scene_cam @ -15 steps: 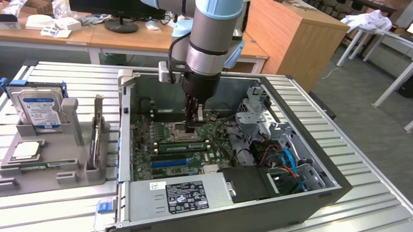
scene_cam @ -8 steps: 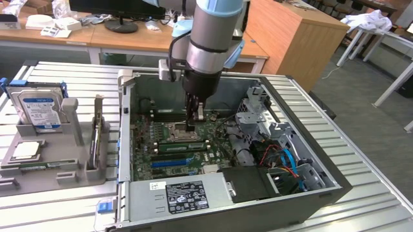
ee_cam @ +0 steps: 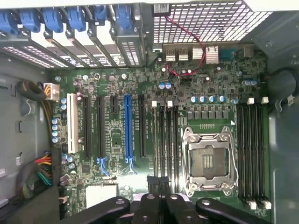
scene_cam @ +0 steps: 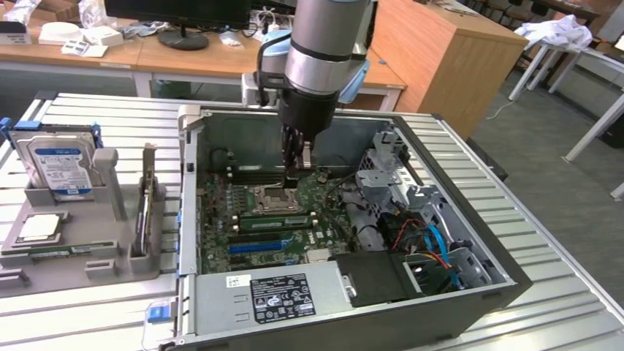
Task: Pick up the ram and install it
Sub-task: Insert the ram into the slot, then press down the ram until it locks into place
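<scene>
1. The pincer [scene_cam: 292, 175] of the single arm is held closed inside the open grey steel computer case [scene_cam: 219, 128]. In the wrist view its black fingertips [ee_cam: 155, 182] are pressed together, and no board is seen between them.
2. The ram [scene_cam: 276, 220], a long, narrow green circuit-board stick with small dark chips, is seen in the exterior view standing on edge among the black memory slots [ee_cam: 166, 140]. It is placed between the silver-framed square CPU socket [scene_cam: 276, 196] and the long blue expansion slot [scene_cam: 261, 247]. Whether it is fully seated cannot be told.
3. The ram is judged to lie just below the pincer, which hangs over the part of the stick toward the exterior view's right. Whether the two are touching or apart cannot be told.
4. The stick's long axis is laid almost level across the exterior view, parallel to the socket's near edge and to the blue slot. One end is pointed at the case's rear wall on the exterior view's left, the other at the cabled drive bay on the right.
5. In the wrist view the memory slots are seen running lengthwise straight away from the fingertips, so the pincer's closing line is judged to cross the stick's thin faces.
6. A grey plastic tray [scene_cam: 117, 241] carrying a blue-labelled silver hard drive [scene_cam: 57, 164] is set on the ribbed metal worktop [scene_cam: 98, 117], well apart from the pincer.
</scene>
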Robot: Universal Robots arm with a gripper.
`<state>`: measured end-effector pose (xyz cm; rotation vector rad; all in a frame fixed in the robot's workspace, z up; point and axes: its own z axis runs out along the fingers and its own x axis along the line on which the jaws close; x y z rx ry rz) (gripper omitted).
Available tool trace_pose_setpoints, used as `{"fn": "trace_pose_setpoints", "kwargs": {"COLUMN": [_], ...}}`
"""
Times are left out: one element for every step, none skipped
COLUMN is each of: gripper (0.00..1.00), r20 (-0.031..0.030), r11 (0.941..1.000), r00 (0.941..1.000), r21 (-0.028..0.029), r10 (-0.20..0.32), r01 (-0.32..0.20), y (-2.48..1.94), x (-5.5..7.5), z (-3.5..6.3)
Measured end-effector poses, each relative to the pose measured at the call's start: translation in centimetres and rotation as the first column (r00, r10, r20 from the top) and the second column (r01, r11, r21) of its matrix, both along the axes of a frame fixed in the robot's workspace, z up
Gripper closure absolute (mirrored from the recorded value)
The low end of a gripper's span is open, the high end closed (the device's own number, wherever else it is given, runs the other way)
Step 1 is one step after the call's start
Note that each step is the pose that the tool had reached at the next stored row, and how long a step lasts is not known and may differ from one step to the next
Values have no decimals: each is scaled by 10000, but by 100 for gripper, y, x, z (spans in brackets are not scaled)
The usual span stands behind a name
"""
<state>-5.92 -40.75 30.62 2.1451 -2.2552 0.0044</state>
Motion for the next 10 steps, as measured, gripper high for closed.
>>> {"fn": "trace_pose_setpoints", "kwargs": {"gripper": [89, 89, 89, 89, 89, 89, 89, 89, 89, 89], "r20": [-1, 0, -1, -1, -1, -1, -1, -1, -1, -1], "r11": [10000, 10000, 10000, 10000, 10000, 10000, 10000, 10000, 10000, 10000], "r00": [10000, 10000, 10000, 10000, 10000, 10000, 10000, 10000, 10000, 10000], "r21": [-1, -1, -1, -2, -2, -2, -2, -2, -2, -1], "r10": [0, 0, 0, 1, 1, 0, 1, 0, 1, 0], "r01": [0, 0, 0, -1, -1, 0, -1, 0, -1, 0], "y": [0, 0, 0, 0, 0, 0, 0, 0, 0, 0], "x": [0, 0, 0, 0, 0, 0, 0, 0, 0, 0], "z": [0, 0, 1, 1, 1, 1, 1, 1, 1, 1]}}
